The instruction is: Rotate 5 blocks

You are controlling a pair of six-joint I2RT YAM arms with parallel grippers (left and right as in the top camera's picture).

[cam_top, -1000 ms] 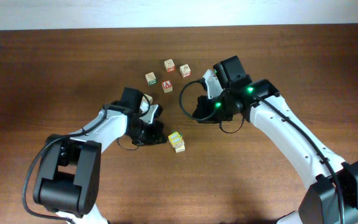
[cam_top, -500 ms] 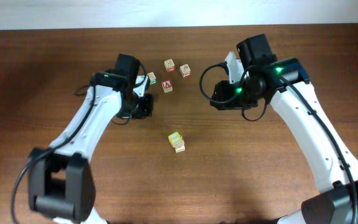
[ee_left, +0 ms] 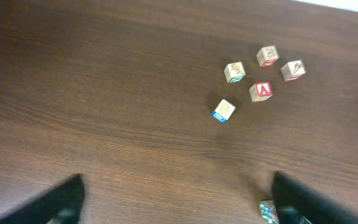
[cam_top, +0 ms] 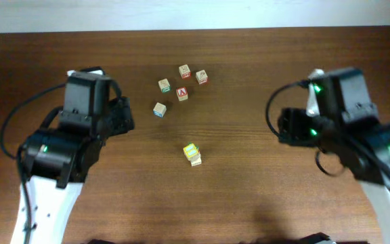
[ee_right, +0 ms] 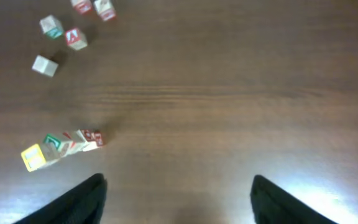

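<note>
Several small wooden blocks lie at the table's far middle. A green-marked block (cam_top: 164, 85) (ee_left: 235, 71) sits left of the red "A" cube (cam_top: 182, 93). A blue-edged block (cam_top: 159, 109) (ee_left: 224, 111) lies alone, nearer to me. A short stack with a yellow-green top (cam_top: 191, 153) (ee_right: 33, 157) stands at the centre. My left gripper (ee_left: 179, 202) is open above bare wood, its right finger beside a teal block (ee_left: 266, 210). My right gripper (ee_right: 179, 199) is open too, with nothing between its fingers, to the right of the stack.
Two orange/red-marked cubes (cam_top: 184, 71) (cam_top: 202, 77) sit behind the red "A" cube. The left arm (cam_top: 73, 135) stands over the left of the table and the right arm (cam_top: 344, 129) over the right. The table's far edge (cam_top: 195, 30) runs close behind the cubes.
Both arms have drawn back from the middle to their own sides. Both grippers have opened. The left one has moved away from the blue-edged block, which now lies uncovered.
</note>
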